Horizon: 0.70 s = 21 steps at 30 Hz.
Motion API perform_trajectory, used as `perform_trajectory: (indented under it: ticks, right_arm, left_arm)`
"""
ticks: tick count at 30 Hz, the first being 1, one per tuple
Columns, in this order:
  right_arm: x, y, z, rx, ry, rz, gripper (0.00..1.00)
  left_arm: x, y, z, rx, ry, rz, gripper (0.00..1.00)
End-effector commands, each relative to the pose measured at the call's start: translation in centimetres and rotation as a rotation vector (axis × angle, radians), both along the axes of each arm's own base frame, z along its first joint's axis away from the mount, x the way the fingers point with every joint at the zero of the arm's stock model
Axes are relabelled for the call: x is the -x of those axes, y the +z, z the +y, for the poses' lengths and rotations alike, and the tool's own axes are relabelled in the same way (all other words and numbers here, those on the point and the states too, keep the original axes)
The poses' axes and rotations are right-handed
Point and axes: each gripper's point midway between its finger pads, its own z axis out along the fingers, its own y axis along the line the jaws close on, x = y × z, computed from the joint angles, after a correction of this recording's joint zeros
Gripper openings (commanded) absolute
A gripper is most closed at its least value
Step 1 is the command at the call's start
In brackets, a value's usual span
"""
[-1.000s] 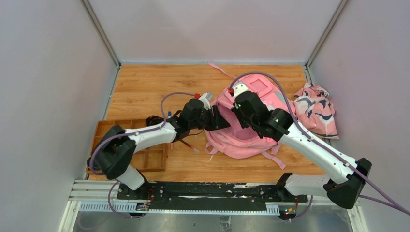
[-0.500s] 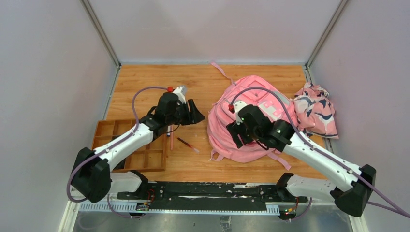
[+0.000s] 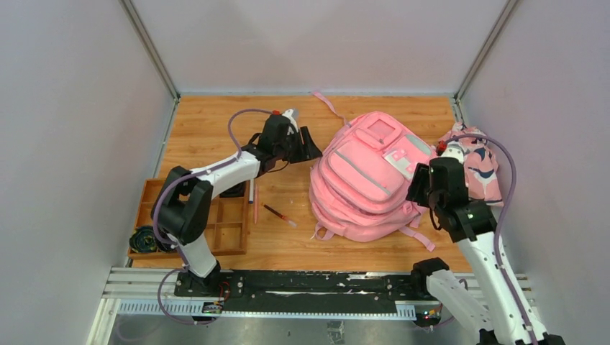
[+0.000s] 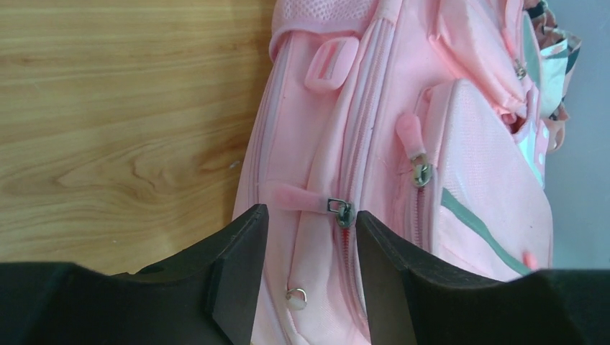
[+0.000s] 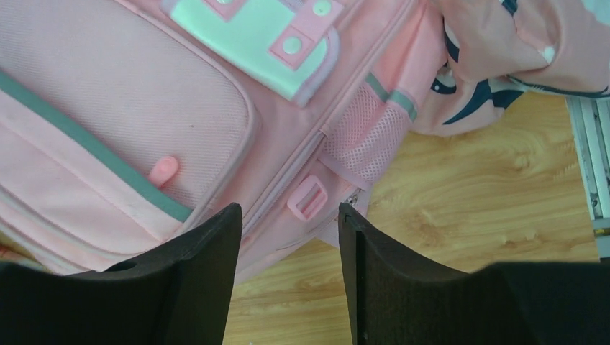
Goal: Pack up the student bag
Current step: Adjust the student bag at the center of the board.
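Grey-white walls box in a wooden table [image 3: 208, 129], where the student bag [image 3: 363, 180], a large pink fabric backpack with grey trim, lies front-up mid-table, long axis roughly far to near. The left fingers [image 3: 308, 147] stand apart and empty just beside its left flank, facing the metal zipper pulls [image 4: 339, 210]. The right fingers [image 3: 419, 188], likewise parted and empty, hover over its right edge.

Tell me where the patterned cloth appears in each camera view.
Top external: patterned cloth at the right, beside the student bag.
Left wrist: cloth in top right corner, beyond the bag.
Right wrist: cloth at top right, beside the bag.
Shared landmark: the student bag.
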Motion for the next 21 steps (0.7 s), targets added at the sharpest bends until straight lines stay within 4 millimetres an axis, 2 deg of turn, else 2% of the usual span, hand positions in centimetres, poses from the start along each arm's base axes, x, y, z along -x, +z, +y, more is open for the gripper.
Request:
perform_trajectory:
  ticks: [1, 7, 9, 12, 15, 18, 21]
  right_arm:
    - [-0.8, -3.7, 0.3, -0.075, -0.010, 0.122, 0.57]
    - [-4.2, -6.2, 4.7, -0.220, 0.198, 0.177, 0.52]
    - [-5.1, -6.4, 6.3, -0.261, 0.279, 0.194, 0.50]
    - [-6.6, -6.3, 8.1, -0.275, 0.377, 0.192, 0.55]
    - [-8.2, -6.1, 9.2, -0.246, 0.421, 0.188, 0.57]
    - [-10.2, -5.7, 9.4, -0.227, 0.408, 0.190, 0.59]
    - [-12.6, -5.5, 8.7, -0.170, 0.379, 0.187, 0.70]
  left_arm:
    - [-0.1, 0.3, -1.4, 0.065, -0.056, -0.002, 0.53]
    - [1.9, -2.3, -0.4, 0.033, -0.069, 0.054, 0.47]
    - [2.9, -2.7, -0.1, 0.036, -0.077, 0.068, 0.46]
    - [4.8, -2.9, 0.2, 0.039, -0.094, 0.086, 0.47]
    - [7.4, -2.8, 0.0, 0.028, -0.113, 0.074, 0.47]
    - [10.3, -2.9, 0.0, 0.023, -0.134, 0.074, 0.48]
    - [13.7, -2.9, -0.3, 0.034, -0.167, 0.084, 0.48]
